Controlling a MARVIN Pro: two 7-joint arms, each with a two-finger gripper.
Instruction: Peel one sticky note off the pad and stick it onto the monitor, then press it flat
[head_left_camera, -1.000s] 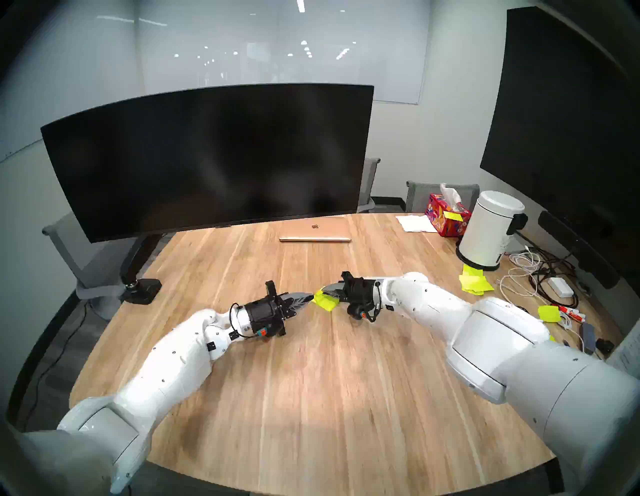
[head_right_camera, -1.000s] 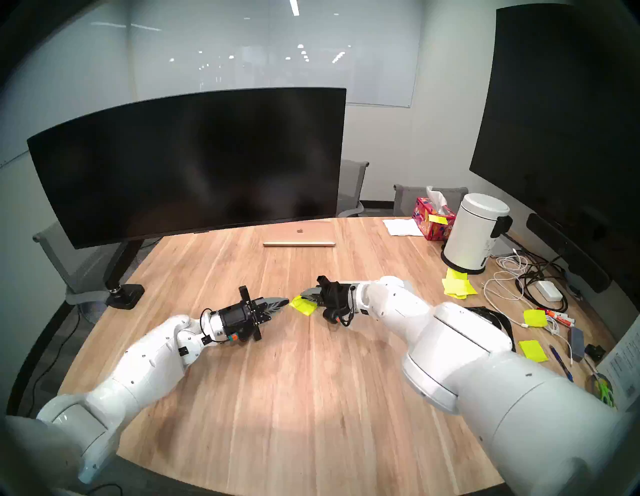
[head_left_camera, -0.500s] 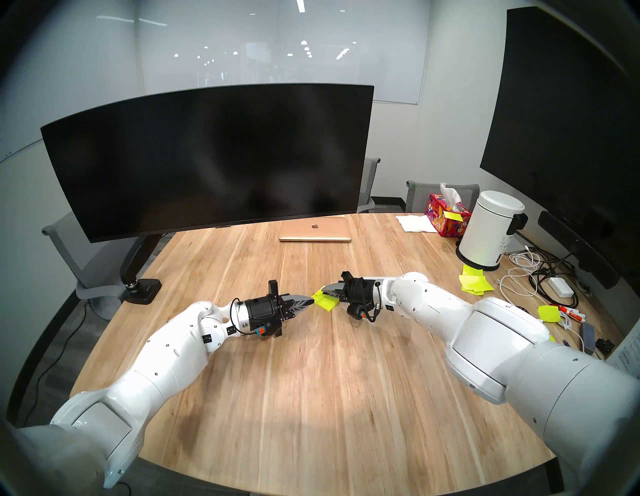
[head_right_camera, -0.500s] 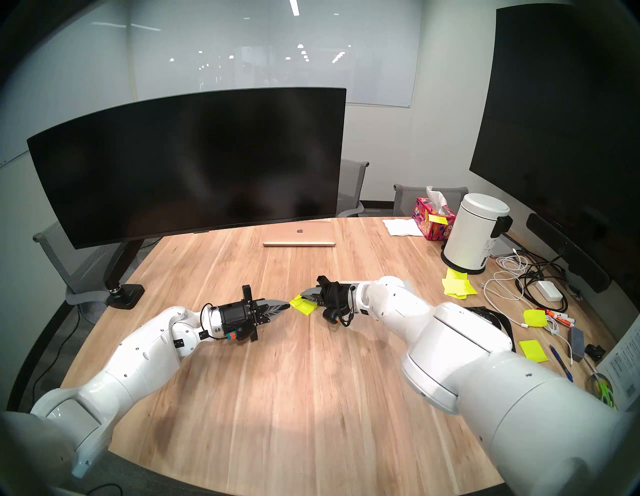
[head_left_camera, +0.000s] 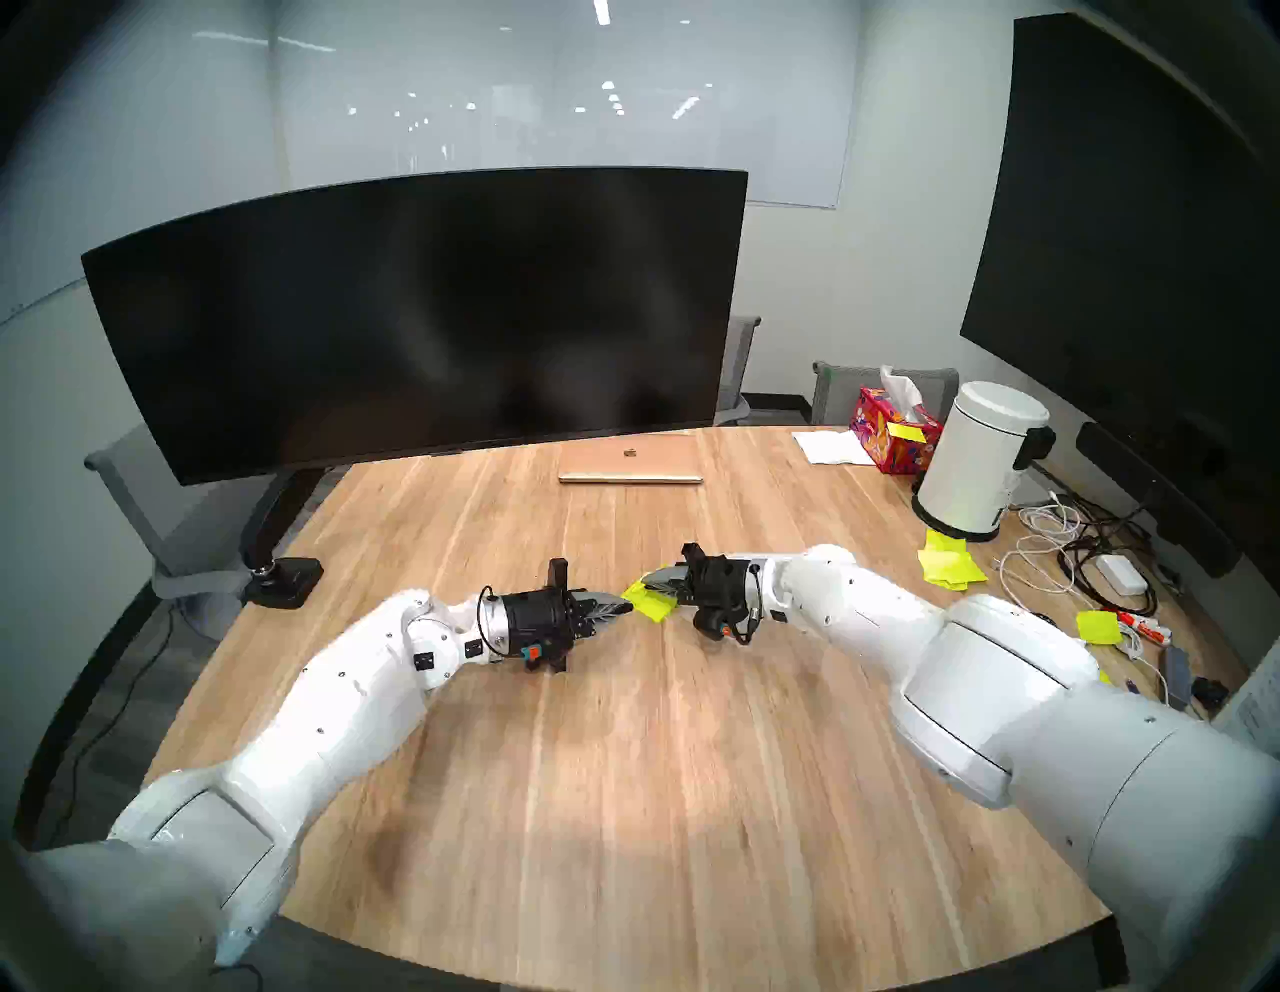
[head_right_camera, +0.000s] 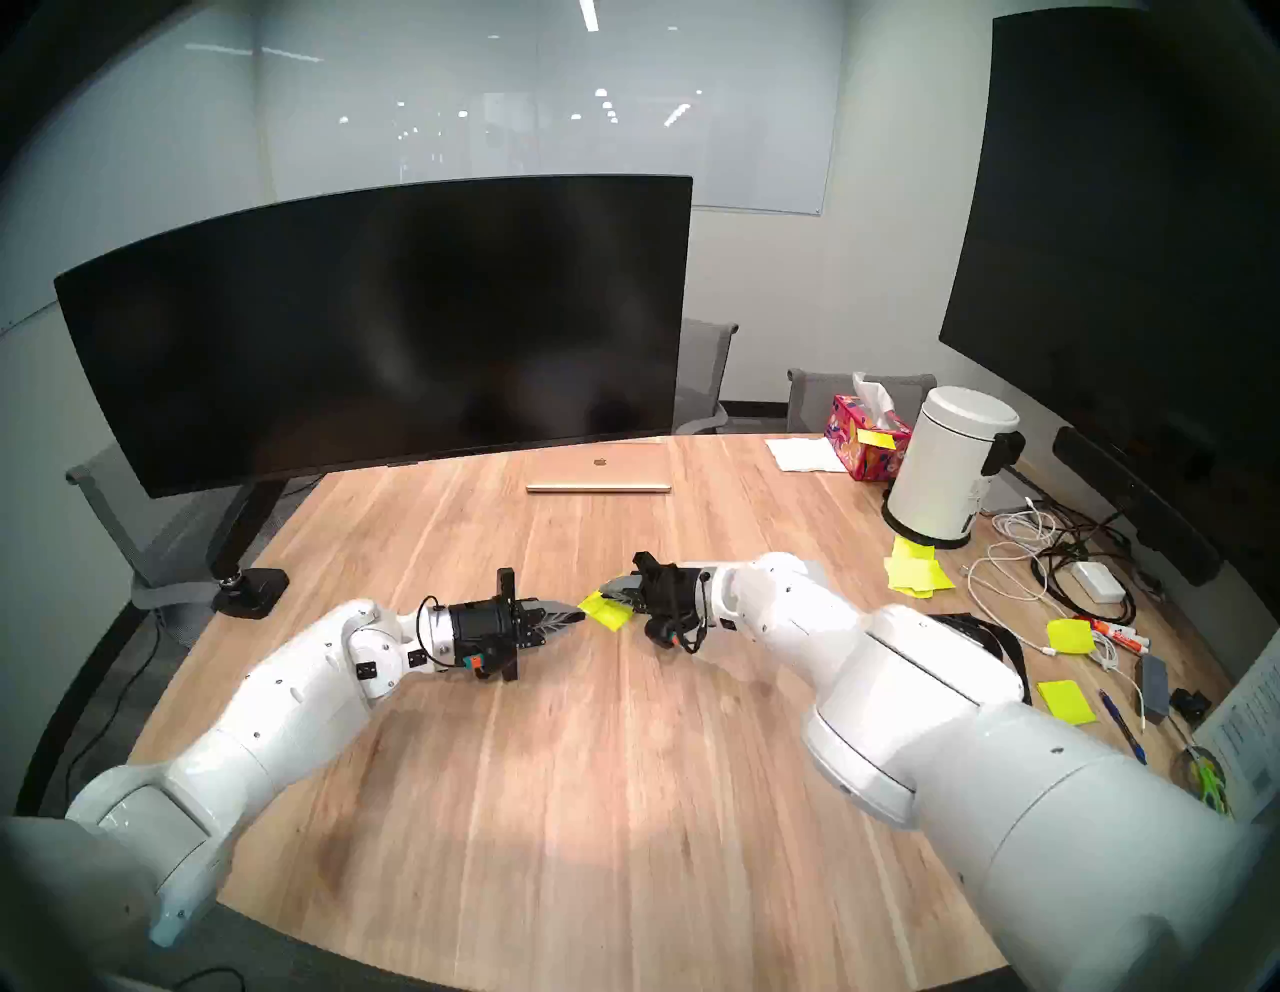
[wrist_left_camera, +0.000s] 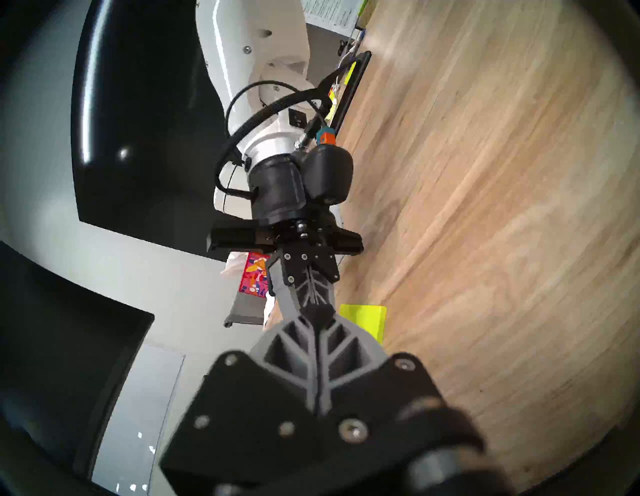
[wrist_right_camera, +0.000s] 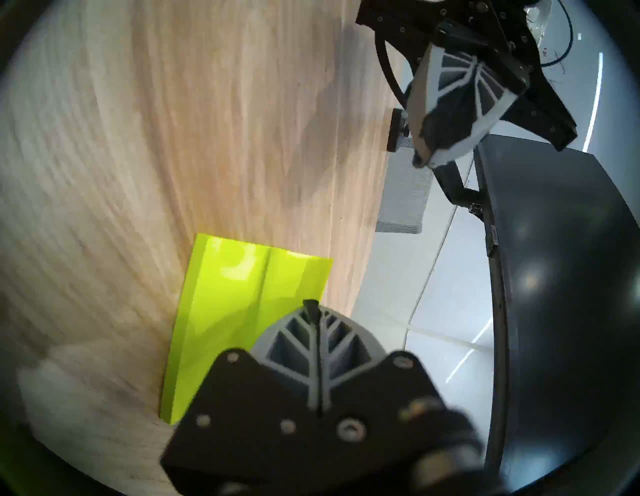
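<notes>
In the lower centre of the frame the left gripper (wrist_left_camera: 317, 332), grey ribbed fingers pressed together, meets the right gripper (wrist_left_camera: 317, 304) tip to tip; a neon yellow-green paper pad (wrist_left_camera: 367, 320) sits just right, over the pale wooden table (wrist_left_camera: 502, 207).

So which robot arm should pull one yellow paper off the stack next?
Probably the left. The right claw is shut on the pad, holding it above the table. The left claw, shut and empty, has its tip a little above the pad, so it could pinch a sheet.

Round wooden table (head_left_camera: 623, 762) with closed laptop (head_left_camera: 630, 465), white bin (head_left_camera: 973, 461), cables (head_left_camera: 1080, 554)
</notes>
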